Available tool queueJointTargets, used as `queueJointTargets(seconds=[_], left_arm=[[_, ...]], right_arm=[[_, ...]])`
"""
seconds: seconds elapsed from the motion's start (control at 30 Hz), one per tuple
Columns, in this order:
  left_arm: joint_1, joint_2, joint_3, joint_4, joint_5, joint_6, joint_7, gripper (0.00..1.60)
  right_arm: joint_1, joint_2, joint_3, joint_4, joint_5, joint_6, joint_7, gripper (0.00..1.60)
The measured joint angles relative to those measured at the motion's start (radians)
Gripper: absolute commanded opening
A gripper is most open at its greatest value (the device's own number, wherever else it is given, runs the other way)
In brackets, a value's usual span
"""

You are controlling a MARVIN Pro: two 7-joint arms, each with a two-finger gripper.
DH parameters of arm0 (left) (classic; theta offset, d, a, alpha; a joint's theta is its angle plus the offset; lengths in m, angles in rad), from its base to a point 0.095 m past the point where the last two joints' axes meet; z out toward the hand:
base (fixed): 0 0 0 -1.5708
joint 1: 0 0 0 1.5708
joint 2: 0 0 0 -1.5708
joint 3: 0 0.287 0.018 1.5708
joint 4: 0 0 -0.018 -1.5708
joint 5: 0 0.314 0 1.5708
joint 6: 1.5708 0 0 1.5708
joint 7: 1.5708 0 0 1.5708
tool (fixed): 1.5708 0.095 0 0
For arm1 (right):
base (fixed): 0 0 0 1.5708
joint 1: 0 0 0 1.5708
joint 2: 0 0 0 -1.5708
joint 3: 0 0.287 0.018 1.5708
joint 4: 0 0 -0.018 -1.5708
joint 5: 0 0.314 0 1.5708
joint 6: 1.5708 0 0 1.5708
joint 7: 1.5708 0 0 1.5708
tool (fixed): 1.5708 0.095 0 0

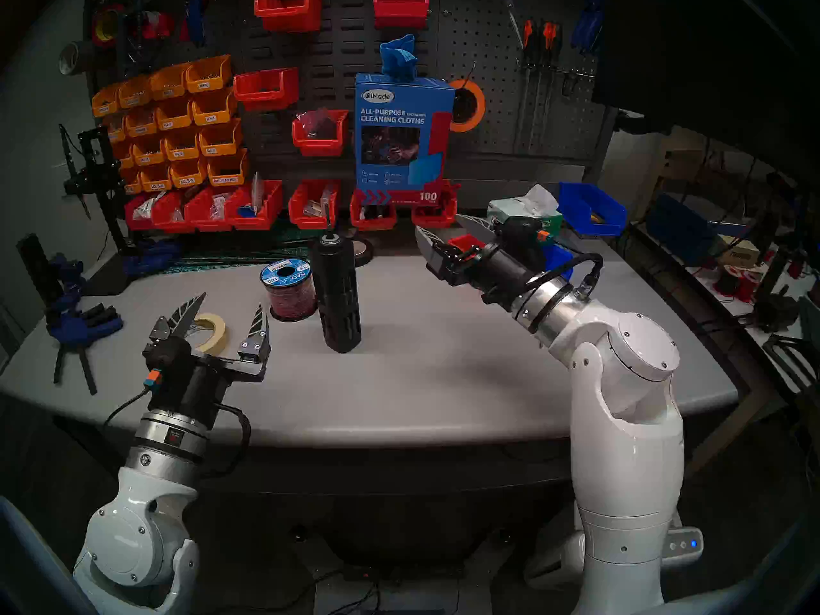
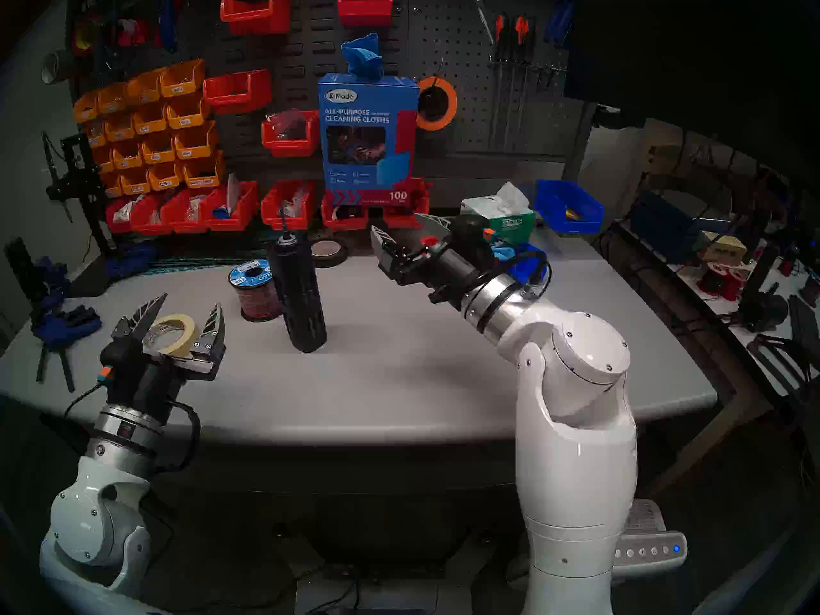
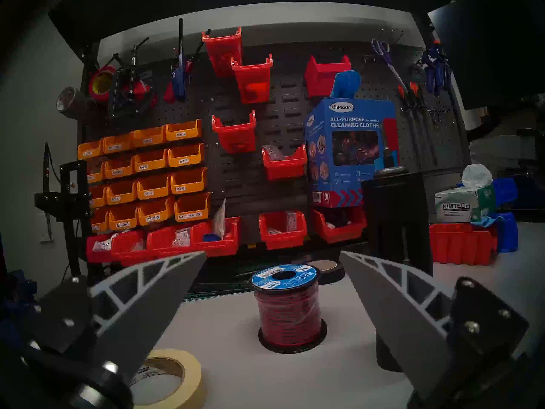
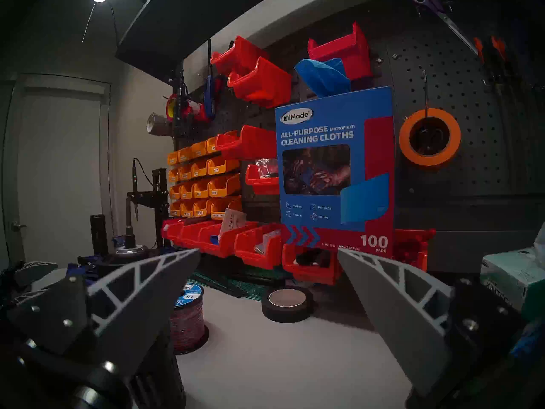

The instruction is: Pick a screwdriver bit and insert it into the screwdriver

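Landmark = the screwdriver [image 1: 336, 295], thick black slotted cylinder standing upright mid-table [image 1: 443, 379], socket end up. A thin dark rod, prob. the screwdriver bit [image 1: 329, 219], sticks up out of the socket; it looks seated, tho depth of seating can't be read from the head views.

Left gripper [image 1: 226, 310] hovers near-left of the screwdriver, jaws spread wide, nothing between them. In the head views a beige tape roll [image 1: 208, 331] shows through the gap, but the left wrist view has it lying flat on the table below the fingers, not held. Red wire spool [image 1: 289, 290] stands just left of the screwdriver, a clear gap of table between them.

Right gripper [image 1: 448, 228] is up and right of the screwdriver, well apart from it, jaws also wide, empty. Right wrist cam looks toward the pegboard bins [image 4: 256, 249] behind the screwdriver, black tape roll [image 4: 287, 303] on the table ahead.

Step, my read: insert seems done or nearly done, both arms clear of the tool. Next move, if any, calls for checking the bit sits straight and fully home. If not, one gripper should steady the screwdriver body low down, other presses the bit straight down along its axis. Risk: tall narrow tool, a side nudge tips it into the spool.
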Motion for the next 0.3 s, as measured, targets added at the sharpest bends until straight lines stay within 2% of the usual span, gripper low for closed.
queueJointTargets(seconds=[0.3], left_arm=[[0.0,-0.003,-0.001,0.0,-0.003,-0.001,-0.005,1.6]], right_arm=[[0.0,0.0,-0.001,0.0,0.002,-0.002,-0.003,1.6]])
